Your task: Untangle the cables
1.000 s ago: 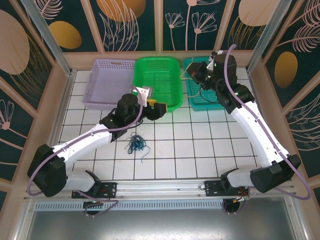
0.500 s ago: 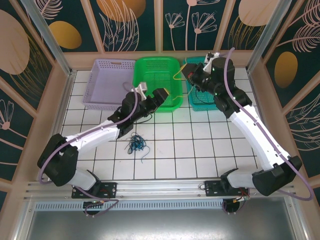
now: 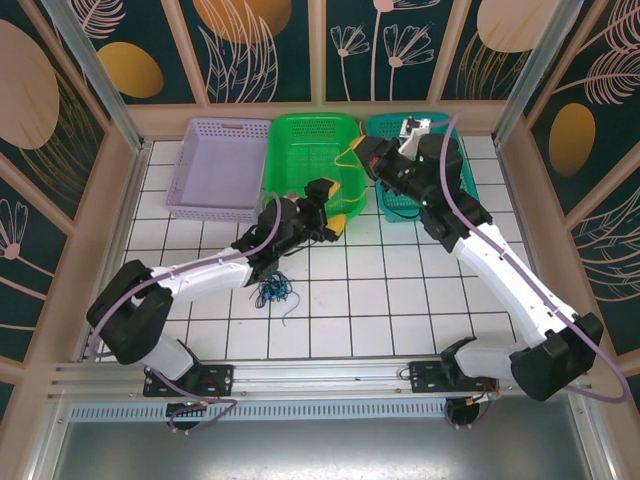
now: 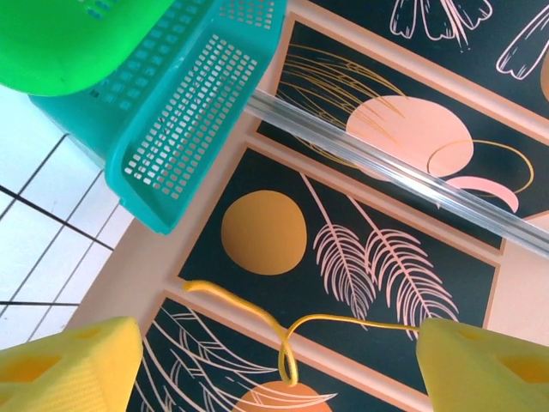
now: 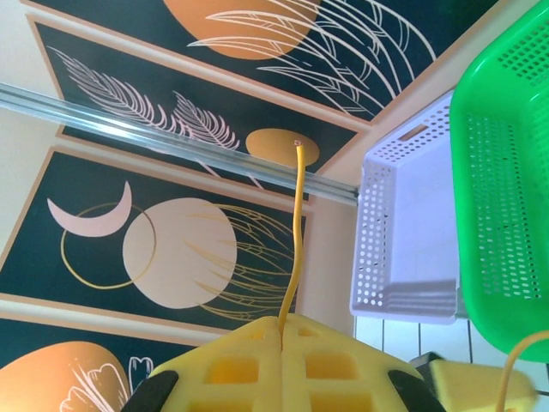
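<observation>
A tangle of thin dark blue, green and black cables (image 3: 272, 290) lies on the white tiled table, below my left forearm. My right gripper (image 3: 363, 156) hangs over the green basket's right side, its jaws shut on a yellow cable (image 5: 296, 232) that sticks out past the pads (image 5: 257, 365). My left gripper (image 3: 335, 216) is at the basket's front right corner, just below the right one. In the left wrist view its yellow fingers (image 4: 73, 365) stand wide apart. The yellow cable (image 4: 287, 348) loops in the gap between them and reaches the right finger.
Three baskets line the far edge: a purple basket (image 3: 205, 210), a green basket (image 3: 310, 118) and a teal basket (image 3: 396, 211). The two grippers are close together above the green basket's corner. Patterned walls and metal posts enclose the table.
My left gripper has swung right and forward toward the right gripper and opened wider. My right gripper has carried the yellow cable leftward from the teal basket over the green one.
</observation>
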Controlling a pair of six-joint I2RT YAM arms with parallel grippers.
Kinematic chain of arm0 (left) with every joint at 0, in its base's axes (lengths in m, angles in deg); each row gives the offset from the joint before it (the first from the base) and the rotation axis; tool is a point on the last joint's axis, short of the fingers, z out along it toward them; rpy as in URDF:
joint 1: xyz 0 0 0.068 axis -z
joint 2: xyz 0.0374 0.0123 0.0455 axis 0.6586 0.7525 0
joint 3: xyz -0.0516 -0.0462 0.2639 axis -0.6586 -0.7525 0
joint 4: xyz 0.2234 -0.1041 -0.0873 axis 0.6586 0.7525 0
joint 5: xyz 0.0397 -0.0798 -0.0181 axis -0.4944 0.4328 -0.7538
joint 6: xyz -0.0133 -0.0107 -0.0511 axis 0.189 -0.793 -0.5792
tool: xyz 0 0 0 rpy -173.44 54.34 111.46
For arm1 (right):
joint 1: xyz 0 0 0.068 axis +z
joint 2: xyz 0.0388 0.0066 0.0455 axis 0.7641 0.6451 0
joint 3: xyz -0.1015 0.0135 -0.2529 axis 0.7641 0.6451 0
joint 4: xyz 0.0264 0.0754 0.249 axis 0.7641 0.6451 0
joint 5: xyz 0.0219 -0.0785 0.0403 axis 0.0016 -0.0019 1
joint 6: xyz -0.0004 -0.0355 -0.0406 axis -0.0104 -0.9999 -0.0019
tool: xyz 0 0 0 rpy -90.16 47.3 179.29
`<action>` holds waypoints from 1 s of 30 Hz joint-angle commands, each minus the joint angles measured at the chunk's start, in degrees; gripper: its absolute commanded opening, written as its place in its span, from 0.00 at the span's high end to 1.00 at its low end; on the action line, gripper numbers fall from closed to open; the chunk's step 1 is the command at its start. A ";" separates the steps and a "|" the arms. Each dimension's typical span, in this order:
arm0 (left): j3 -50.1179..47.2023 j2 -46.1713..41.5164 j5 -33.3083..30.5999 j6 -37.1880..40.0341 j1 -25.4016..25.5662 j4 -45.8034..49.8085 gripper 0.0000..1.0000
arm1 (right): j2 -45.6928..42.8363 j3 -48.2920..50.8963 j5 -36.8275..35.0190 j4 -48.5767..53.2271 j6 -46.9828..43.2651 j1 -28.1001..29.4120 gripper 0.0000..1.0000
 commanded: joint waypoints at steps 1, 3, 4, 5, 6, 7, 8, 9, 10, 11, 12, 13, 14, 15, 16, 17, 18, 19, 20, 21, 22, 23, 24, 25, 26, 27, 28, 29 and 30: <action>3.70 1.58 1.61 -20.90 0.01 0.36 0.20 | -2.15 1.10 0.64 -4.69 1.50 0.83 1.00; 3.71 1.30 -1.06 -21.23 0.03 1.54 0.29 | -2.48 1.46 0.77 -4.66 1.67 0.83 1.00; 3.06 1.03 -3.44 -22.44 -0.01 0.43 0.39 | -2.80 1.78 0.62 -4.45 1.82 0.83 1.00; 1.99 0.84 -5.81 -23.20 0.02 -0.88 0.52 | -3.22 2.09 0.40 -4.15 1.92 0.83 1.00; 1.29 0.76 -7.13 -23.43 -0.16 -1.97 0.67 | -3.70 2.42 0.19 -3.97 1.98 0.83 1.00; 0.25 0.70 -8.60 -23.66 -0.51 -3.36 0.84 | -4.22 2.59 -0.19 -3.48 1.71 0.83 1.00; -1.03 0.34 -9.45 -23.25 -1.13 -4.68 0.99 | -4.88 2.62 -0.72 -2.52 1.14 0.83 1.00; -2.08 -0.33 -9.24 -22.43 -1.98 -4.40 1.00 | -5.44 2.60 -1.45 -1.23 0.42 0.70 1.00; -3.44 -1.75 -8.82 -21.25 -3.02 -2.38 1.00 | -6.21 2.49 -2.45 0.31 -0.64 0.15 1.00; -4.64 -3.74 -9.01 -19.78 -3.92 0.82 1.00 | -7.13 2.46 -3.33 1.68 -1.45 -0.63 1.00; -5.41 -5.71 -9.18 -18.05 -4.93 4.04 1.00 | -7.89 2.51 -4.10 3.00 -2.03 -1.42 1.00; -6.23 -7.98 -9.39 -16.10 -6.07 8.37 1.00 | -8.79 2.84 -4.91 4.22 -2.41 -2.35 1.00; -7.23 -10.31 -10.51 -14.74 -6.81 11.73 1.00 | -9.77 3.40 -5.65 5.02 -2.50 -3.23 1.00; -8.03 -12.07 -11.62 -13.75 -7.57 13.65 1.00 | -10.42 3.99 -6.16 5.49 -2.48 -4.05 1.00; -8.54 -13.86 -12.39 -12.65 -8.48 16.39 1.00 | -11.05 4.62 -6.76 6.08 -2.16 -4.74 1.00; -8.99 -15.24 -13.00 -11.81 -8.96 18.40 1.00 | -11.42 5.30 -6.84 6.19 -1.75 -5.35 1.00; -9.35 -16.03 -13.43 -11.25 -9.53 18.98 1.00 | -11.24 5.82 -6.11 5.89 -1.40 -5.81 1.00; -9.54 -16.53 -13.38 -10.49 -10.12 19.01 1.00 | -10.59 5.94 -5.35 6.15 -0.79 -6.10 1.00; -9.39 -16.89 -13.53 -9.86 -10.55 19.48 1.00 | -9.57 5.77 -4.49 6.43 -0.34 -6.04 1.00; -9.01 -17.12 -13.79 -8.70 -10.98 19.75 1.00 | -8.61 5.76 -3.31 6.30 0.09 -5.75 1.00; -8.28 -17.26 -13.90 -6.82 -11.66 20.12 1.00 | -7.34 5.63 -1.89 6.19 0.70 -5.50 1.00; -7.40 -17.48 -14.06 -5.07 -12.70 20.93 1.00 | -5.82 5.16 -0.31 6.65 1.18 -5.26 1.00; -6.33 -17.82 -14.36 -2.24 -13.88 21.44 1.00 | -4.54 4.63 0.77 7.42 1.34 -4.92 1.00; -4.31 -18.31 -15.00 1.50 -15.41 23.48 1.00 | -3.51 4.09 1.57 8.09 1.01 -4.43 1.00; -1.99 -18.70 -15.62 5.65 -17.25 25.43 1.00 | -2.68 3.65 2.17 8.34 0.50 -3.89 1.00; -0.12 -18.97 -15.75 9.75 -19.44 26.58 1.00 | -2.17 3.33 2.71 8.53 0.21 -3.58 0.91; 3.23 -19.03 -15.75 15.19 -21.85 27.52 1.00 | -1.70 2.90 3.05 8.98 -0.49 -3.38 0.81; 7.11 -18.96 -15.94 21.68 -24.29 29.22 1.00 | -1.55 2.09 2.87 9.84 -1.64 -3.17 0.70; 10.49 -18.81 -16.80 26.53 -25.87 31.97 1.00 | -1.52 1.41 2.29 10.81 -2.89 -2.92 0.62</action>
